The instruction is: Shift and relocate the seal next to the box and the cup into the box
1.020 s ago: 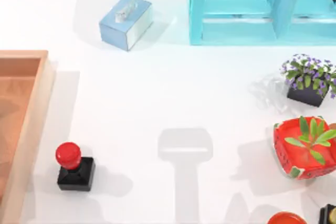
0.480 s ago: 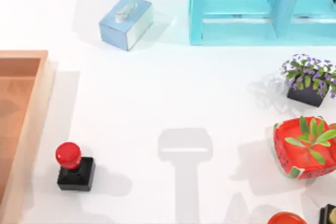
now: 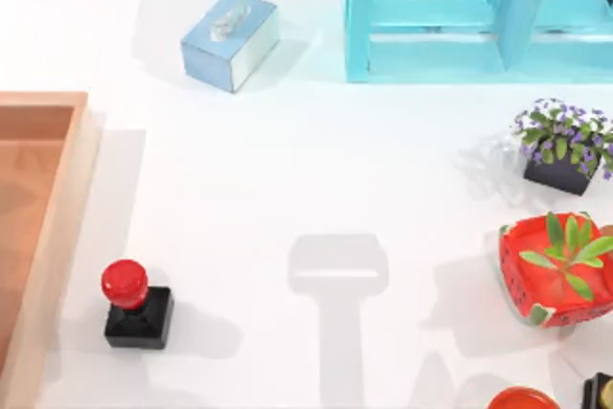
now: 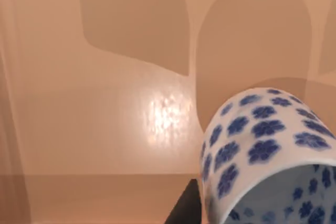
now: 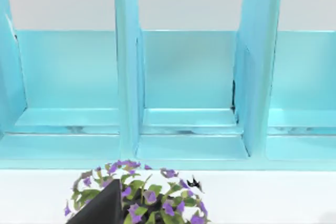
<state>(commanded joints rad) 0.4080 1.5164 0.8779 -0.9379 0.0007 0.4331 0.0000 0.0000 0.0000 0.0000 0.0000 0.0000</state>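
Porcelain is crowding the near corner of the left wrist view: the cup [image 4: 268, 150], white with blue flowers, is sitting right up against the left arm's camera, its blue-patterned inside turned toward the lens, with a dark sliver of the arm's hardware just beside it. Whether the left gripper's fingers are pinching the cup or standing apart from it, I cannot tell. Beyond the cup, the reddish-brown floor of the box [image 4: 105, 119] is spreading out, carrying broad shadows and one bright glint.

From above, the box [image 3: 59, 227] is lying along the table's left edge, its tan rim running toward the near side. The seal [image 3: 134, 304] is standing upright on the white table [image 3: 306, 179] just beside that rim, red knob over black base. Compared with the frames from a second and half a second ago, the seal and box are sitting exactly where they were.

Farther off, the right wrist view is looking over a purple-flowered plant [image 5: 136, 195] toward the turquoise cabinet [image 5: 189, 77]; the right gripper's state I cannot tell. A light blue tissue box [image 3: 230, 38] is resting at the far side, and a red planter [image 3: 554, 270] at the right.
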